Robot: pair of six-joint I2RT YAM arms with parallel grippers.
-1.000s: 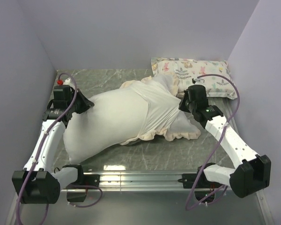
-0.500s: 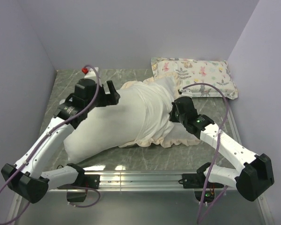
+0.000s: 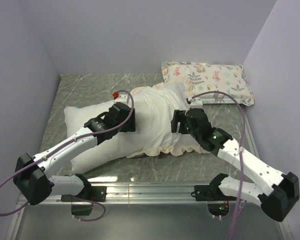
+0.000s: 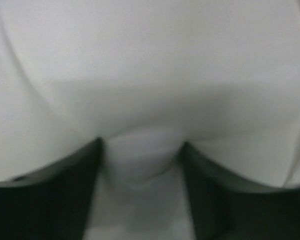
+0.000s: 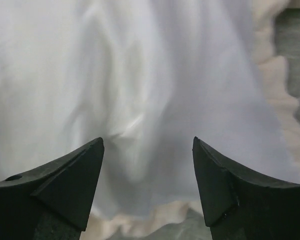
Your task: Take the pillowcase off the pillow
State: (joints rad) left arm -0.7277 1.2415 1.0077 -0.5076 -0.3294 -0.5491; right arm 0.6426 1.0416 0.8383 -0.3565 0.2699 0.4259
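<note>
At the near edge: left arm [image 3: 60, 152] and right arm [image 3: 250, 167] rise from their bases and reach inward over the table [image 3: 85, 87], a grey-green marbled surface.
Pillow [image 3: 90, 140]: white, lying slantwise across the middle of the table. Its near-left end is bare; its far-right end sits inside the pillowcase [image 3: 157, 112].
Left gripper [image 3: 127, 121]: over the middle of the pillow, at the edge of the pillowcase, pointing right.
Left jaws: apart. In the wrist view white cloth bulges into the gap between the two fingers [image 4: 60, 195]. That view is blurred, and no pinch on the cloth shows.
Right gripper [image 3: 176, 124]: at the right side of the pillowcase, pointing left toward the left gripper, with cloth between the two.
Right jaws: wide apart, holding nothing. White cloth lies beyond the fingertips.
Pillowcase position: white side out, bunched over the right half of the pillow.
Ruffle [image 3: 170, 148]: cream border along the near edge of the pillowcase, resting on the table.
Printed pillow [image 3: 210, 80]: flat in the far right corner, just beside the far end of the pillowcase; contact cannot be told.
Walls [image 3: 140, 35]: lilac, on the left, far and right sides.
</note>
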